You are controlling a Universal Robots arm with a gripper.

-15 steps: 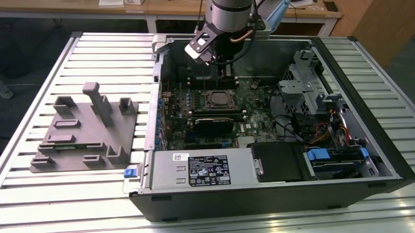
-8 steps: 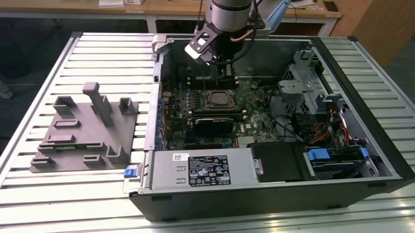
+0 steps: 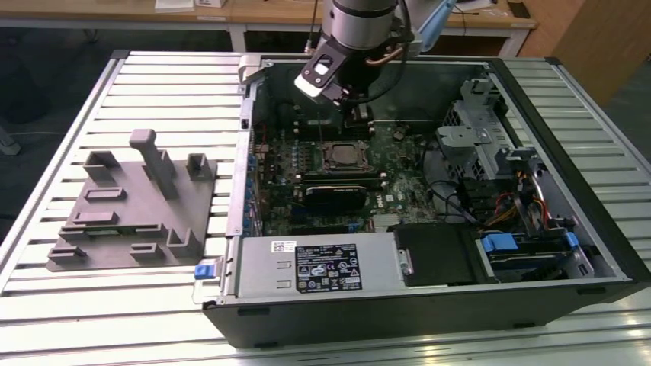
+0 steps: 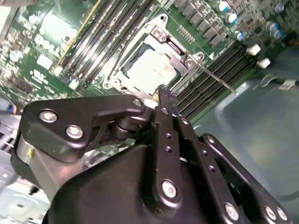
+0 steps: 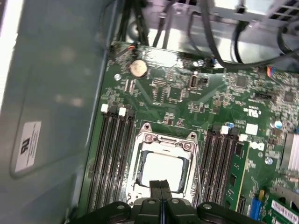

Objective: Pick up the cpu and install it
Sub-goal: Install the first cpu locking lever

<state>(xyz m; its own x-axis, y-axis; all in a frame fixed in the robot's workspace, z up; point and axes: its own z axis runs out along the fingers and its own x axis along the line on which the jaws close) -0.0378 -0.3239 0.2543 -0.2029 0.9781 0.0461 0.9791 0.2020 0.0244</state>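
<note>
The cpu (image 5: pixel 167 167) lies flat inside the dark socket frame (image 5: pixel 145 140) on the green motherboard, its silvery face up; it also shows in the second wrist view (image 4: pixel 150 69) and in the exterior view (image 3: pixel 344 156). My gripper (image 5: pixel 161 185) hangs just above the socket's edge, its two black fingers pressed together with nothing between them. The fingertips (image 4: pixel 166 92) overlap the socket's rim in the second wrist view. In the exterior view the gripper (image 3: pixel 355 116) sits over the open computer case, a little behind the socket. The socket's thin metal lever (image 4: pixel 217 79) sticks out to one side.
Memory slots (image 5: pixel 112 154) flank the socket on both sides. The open case (image 3: pixel 569 191) holds drive bays, cables and a labelled power supply (image 3: pixel 315 267). A grey plastic fixture (image 3: pixel 133 206) rests on the slatted table at the exterior view's left.
</note>
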